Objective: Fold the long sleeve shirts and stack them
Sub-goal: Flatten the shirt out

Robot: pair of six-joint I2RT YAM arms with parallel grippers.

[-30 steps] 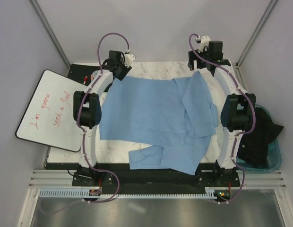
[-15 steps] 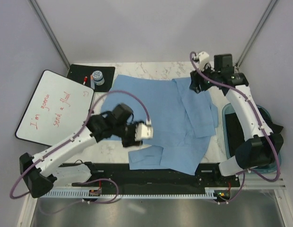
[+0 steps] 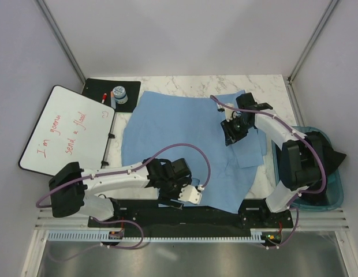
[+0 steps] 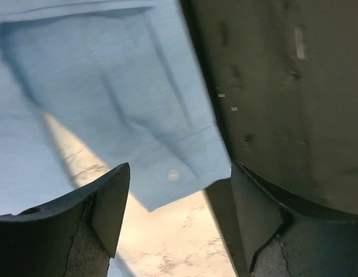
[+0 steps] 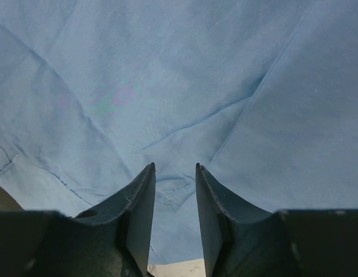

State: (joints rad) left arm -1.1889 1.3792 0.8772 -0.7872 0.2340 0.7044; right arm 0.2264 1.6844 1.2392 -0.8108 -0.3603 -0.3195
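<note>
Top external view, we log: 1 light-blue long sleeve shirt [image 3: 167,130], spread flat on marble counter [image 3: 196,83], its right-hand part folded over. Left pincer [image 4: 178,176]: released, fingers wide apart, just over the buttoned sleeve cuff [image 4: 185,153] at near counter edge. Right pincer [image 5: 174,173]: fingers close together over shirt's right part; whether cloth is gripped, we can't tell.

Left arm: gone from the upper left of the top view, now stretched along the lower centre. The left gripper [image 3: 189,194] sits over the sleeve cuff [image 4: 173,173], jaws wider apart than before.

Right arm: gone from the upper right, now drawn in to centre right. The right gripper [image 3: 231,131] is low over the light-blue shirt [image 3: 167,127], jaws narrower, a slim gap left.
</note>
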